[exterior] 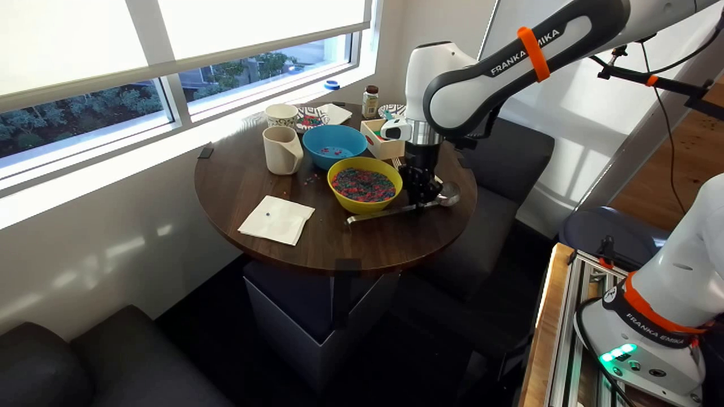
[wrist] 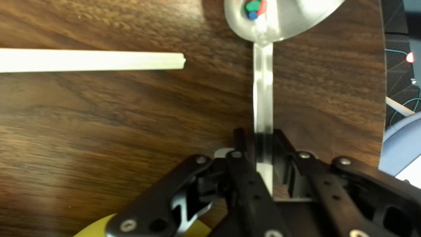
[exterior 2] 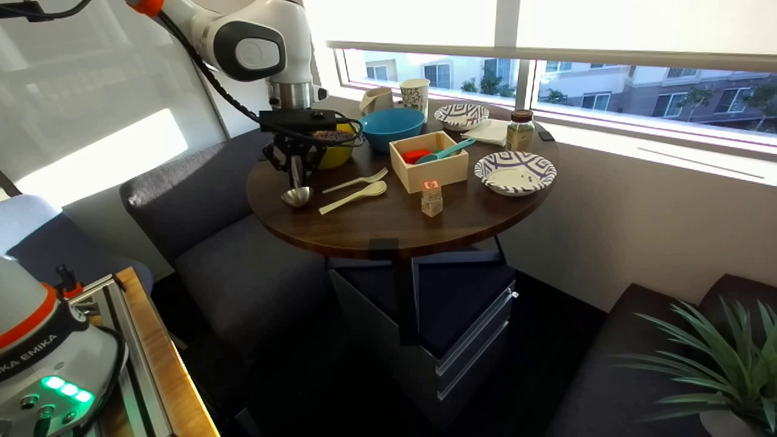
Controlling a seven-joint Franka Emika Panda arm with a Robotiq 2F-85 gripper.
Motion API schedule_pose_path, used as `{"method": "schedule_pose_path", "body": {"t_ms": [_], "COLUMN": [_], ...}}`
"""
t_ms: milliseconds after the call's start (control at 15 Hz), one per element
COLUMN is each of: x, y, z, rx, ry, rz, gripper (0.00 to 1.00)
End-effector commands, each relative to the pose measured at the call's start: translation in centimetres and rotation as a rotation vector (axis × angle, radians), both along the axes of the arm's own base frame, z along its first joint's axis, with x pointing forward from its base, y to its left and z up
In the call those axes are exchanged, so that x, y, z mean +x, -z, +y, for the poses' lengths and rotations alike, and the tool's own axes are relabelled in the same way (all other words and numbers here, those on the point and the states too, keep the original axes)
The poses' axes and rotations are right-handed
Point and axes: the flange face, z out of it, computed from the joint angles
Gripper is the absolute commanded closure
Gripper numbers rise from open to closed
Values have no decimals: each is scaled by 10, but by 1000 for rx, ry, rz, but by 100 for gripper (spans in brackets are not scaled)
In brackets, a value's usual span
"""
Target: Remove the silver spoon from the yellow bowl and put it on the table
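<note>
The silver spoon (exterior: 449, 194) lies on the brown table (exterior: 322, 249), just beside the yellow bowl (exterior: 362, 206) and outside it. Its scoop also shows in an exterior view (exterior 2: 297, 196). In the wrist view its straight handle (wrist: 263, 85) runs between my fingertips, and a few coloured bits sit in its scoop. My gripper (wrist: 259, 136) points down at tabletop height around the handle. It is narrowly open, with a small gap on the handle's left side. The bowl holds coloured bits; only its edge (wrist: 95, 228) shows in the wrist view.
A pale fork (exterior 2: 358, 181) and spoon (exterior 2: 355, 197) lie near the scoop. A wooden box (exterior 2: 432, 173), block (exterior 2: 431, 199), blue bowl (exterior: 335, 138), pitcher (exterior: 281, 150), paper cup (exterior: 281, 115), napkin (exterior: 277, 220), patterned plate (exterior 2: 515, 173) and jar (exterior: 370, 102) share the table.
</note>
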Motion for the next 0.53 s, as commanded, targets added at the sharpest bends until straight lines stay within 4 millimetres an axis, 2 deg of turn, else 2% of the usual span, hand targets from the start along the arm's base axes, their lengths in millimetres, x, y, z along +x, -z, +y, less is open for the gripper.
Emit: {"method": "schedule_pose_path", "body": {"t_ms": [0,67,200,333,400,467], "x": [2,1,-1,-4,-6,-8], "y": [2,1,-3,-10,-13,-18], "z": [7,7,7,7,7,7], "rx": [-25,-26,-28,-30,-25,-28], "ry": [-2,-1,7,21,29,39], "rz": [-11,-14,-23,-31,-32,-38], "gripper": [64,66,64,55,47,33]}}
